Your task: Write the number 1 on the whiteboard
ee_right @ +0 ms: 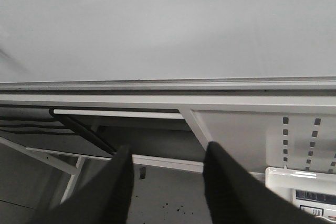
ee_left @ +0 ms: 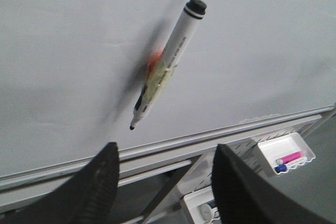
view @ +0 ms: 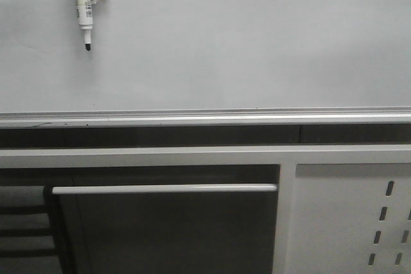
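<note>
Clearly the whiteboard (view: 244, 36) is bare: no number 1 shows on it. A white marker pen (view: 82, 4) clings to its upper left, tip down, with something orange beside its barrel. The left gripper (ee_left: 163, 182) hangs below it, jaws spread and empty; the right gripper (ee_right: 165, 182) is likewise parted and empty, facing the board's lower rail (view: 205, 119). A skewed grasp could knock the pen loose or smear a stray mark.

Left gripper (ee_left: 163, 182): jaws spread apart, nothing between them. Right gripper (ee_right: 165, 182): jaws likewise parted, empty.
</note>
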Tool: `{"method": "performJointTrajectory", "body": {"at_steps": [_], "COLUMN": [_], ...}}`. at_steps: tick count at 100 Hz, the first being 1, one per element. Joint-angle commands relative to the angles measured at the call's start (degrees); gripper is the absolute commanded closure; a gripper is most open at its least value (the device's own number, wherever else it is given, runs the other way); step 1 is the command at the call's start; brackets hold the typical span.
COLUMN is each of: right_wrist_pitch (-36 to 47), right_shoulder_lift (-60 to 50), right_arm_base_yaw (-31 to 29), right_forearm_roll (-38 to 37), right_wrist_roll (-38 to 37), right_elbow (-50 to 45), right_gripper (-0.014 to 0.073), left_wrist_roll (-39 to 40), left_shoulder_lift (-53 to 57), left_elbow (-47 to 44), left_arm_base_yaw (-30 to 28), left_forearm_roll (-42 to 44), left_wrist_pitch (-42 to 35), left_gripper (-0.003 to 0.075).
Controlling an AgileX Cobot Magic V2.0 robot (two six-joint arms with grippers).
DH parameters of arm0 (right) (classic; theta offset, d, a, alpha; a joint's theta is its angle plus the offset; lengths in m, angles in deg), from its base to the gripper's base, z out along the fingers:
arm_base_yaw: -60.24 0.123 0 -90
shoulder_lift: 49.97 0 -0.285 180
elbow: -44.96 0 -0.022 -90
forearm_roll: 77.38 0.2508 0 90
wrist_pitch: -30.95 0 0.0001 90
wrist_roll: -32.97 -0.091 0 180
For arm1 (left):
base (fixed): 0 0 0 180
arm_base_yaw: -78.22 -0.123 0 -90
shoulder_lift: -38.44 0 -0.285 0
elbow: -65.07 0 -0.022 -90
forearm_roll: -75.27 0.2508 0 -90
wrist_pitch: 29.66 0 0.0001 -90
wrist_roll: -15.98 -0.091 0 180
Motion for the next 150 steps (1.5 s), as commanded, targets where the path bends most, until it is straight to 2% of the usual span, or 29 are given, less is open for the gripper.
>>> {"method": "performJointTrajectory", "body": {"at_steps": [1, 10, 19, 48, 65, 85, 117, 130, 142, 150], "right_wrist_pitch": [3.39, 3.39, 3.54, 3.54, 3.63, 3.5, 3.5, 3.5, 3.4, 3.4], "right_shoulder_lift": [0.53, 0.53, 0.53, 0.53, 0.53, 0.53, 0.53, 0.53, 0.53, 0.53], "right_arm_base_yaw": [-0.03, -0.03, -0.03, -0.03, -0.03, -0.03, -0.03, -0.03, -0.03, -0.03], "right_forearm_roll": [1.62, 1.62, 1.62, 1.62, 1.62, 1.64, 1.64, 1.64, 1.64, 1.64], "right_wrist_roll": [0.7, 0.7, 0.7, 0.7, 0.7, 0.7, 0.7, 0.7, 0.7, 0.7], "right_elbow": [2.16, 2.16, 2.16, 2.16, 2.16, 2.16, 2.16, 2.16, 2.16, 2.16], "right_gripper": [0.0281, 0.0281, 0.0281, 0.0281, 0.0281, 0.0281, 0.0281, 0.0281, 0.0281, 0.0281], "left_wrist_roll": [-8.39, -13.85, -14.97, -18.7, -20.98, -21.32, -21.56, -21.56, -21.56, -21.56], "left_shoulder_lift": [-2.26, -4.43, -6.34, -8.85, -10.7, -13.93, -19.2, -21.08, -21.56, -21.71], "left_elbow": [2.0, 2.0, 2.0, 2.13, 3.08, 6.34, 10.98, 11.47, 11.47, 11.47], "left_arm_base_yaw": [1.49, 4.21, 8.13, 22.9, 28.38, 29.3, 29.3, 29.3, 29.3, 29.3], "left_forearm_roll": [-11.03, -16.43, -17.61, -17.28, -17.28, -17.28, -15.13, -15.26, -15.26, -15.26], "left_wrist_pitch": [-0.07, -1.34, -4.89, -28.0, -35.07, -39.46, -37.78, -39.73, -39.94, -40.21], "left_gripper": [0.0302, 0.0325, 0.0349, 0.0356, 0.0356, 0.0356, 0.0356, 0.036, 0.0439, 0.0568]}}
